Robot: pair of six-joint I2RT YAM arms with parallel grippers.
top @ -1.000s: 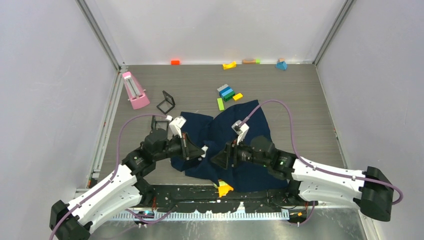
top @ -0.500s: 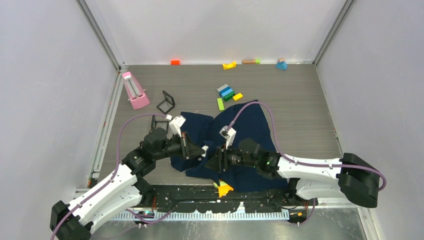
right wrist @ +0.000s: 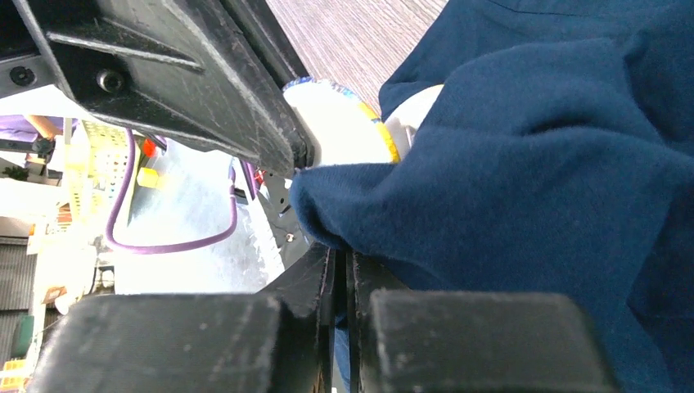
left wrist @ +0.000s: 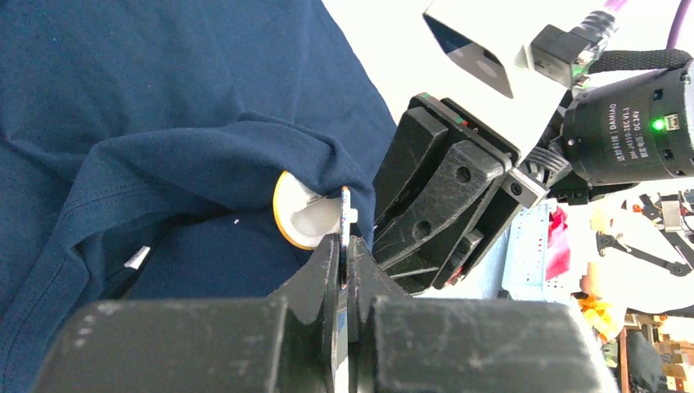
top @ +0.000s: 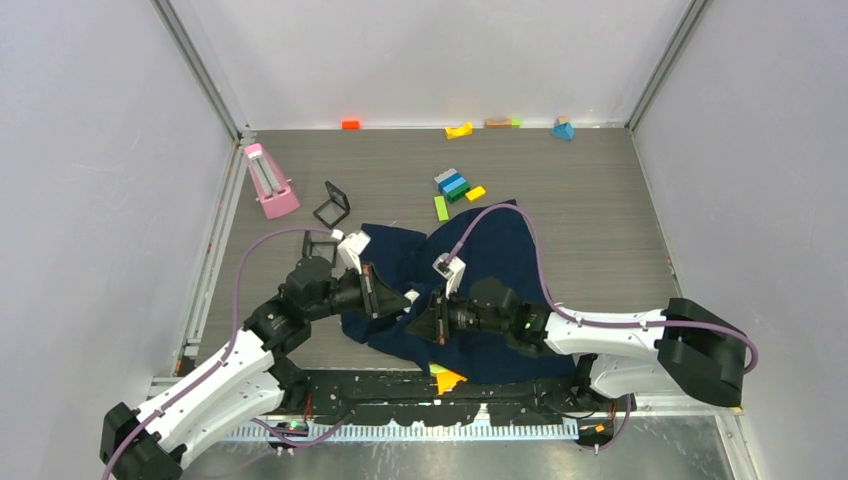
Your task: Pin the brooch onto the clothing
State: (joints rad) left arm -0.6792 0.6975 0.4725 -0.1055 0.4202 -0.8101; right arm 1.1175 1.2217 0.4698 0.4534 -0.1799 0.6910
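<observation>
Grey table (top: 600,200) bears navy T-shirt (top: 505,245); pink object (top: 268,182); coloured blocks (top: 452,184).

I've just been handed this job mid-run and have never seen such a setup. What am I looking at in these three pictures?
Two robot arms are bolted at the near edge of a table. The wide picture looks down from above and behind them; the other two come from a camera on each wrist. On the table lie a navy shirt, coloured blocks and a pink stand. The left pincer is shut on the brooch, a small round badge. The right pincer pinches a fold of the shirt right by it.
</observation>
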